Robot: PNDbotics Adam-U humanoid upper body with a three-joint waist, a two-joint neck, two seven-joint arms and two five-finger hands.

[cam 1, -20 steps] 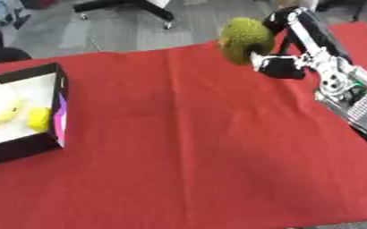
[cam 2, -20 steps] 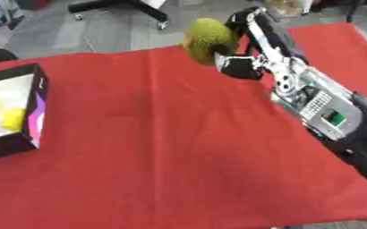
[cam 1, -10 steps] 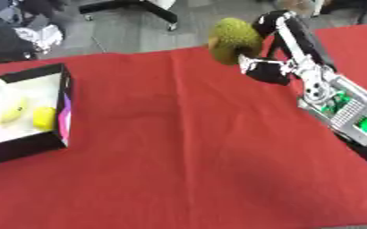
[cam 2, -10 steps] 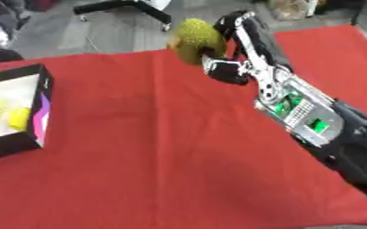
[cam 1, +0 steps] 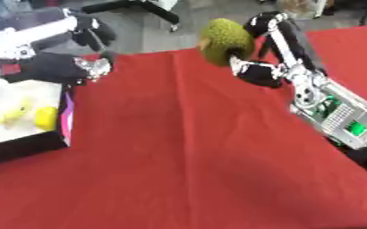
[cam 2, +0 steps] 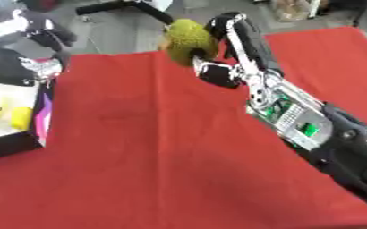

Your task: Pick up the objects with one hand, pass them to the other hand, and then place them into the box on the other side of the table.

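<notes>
A red cloth point(cam 1: 186, 152) covers the table and fills most of both views; everything else is placed here against the box point(cam 1: 30, 112), which sits on the cloth at its left edge. The box has black outer walls, a pale inside and a purple-pink strip on the wall facing the cloth's middle. The right arm point(cam 2: 296, 120), black with silver joints and a panel of green lights, slants in from the lower right, well apart from the box, and rises toward the far edge of the cloth. The left arm point(cam 1: 30, 38), white and black, comes in from the upper left and lies over the box's far end. The right hand point(cam 1: 257, 53) is held high over the far edge of the cloth, far to the right of the box, its fingers and thumb curled round a bumpy, rounded yellow-green fruit point(cam 1: 224, 41) that is lifted clear of the cloth. The left hand point(cam 1: 89, 67) hangs just beyond the box's far right corner, dark with a silvery patch; it is too blurred to tell whether its fingers are straight or curled. Inside the box, near its right wall, lie two small yellow items point(cam 1: 30, 116) on the pale floor.
</notes>
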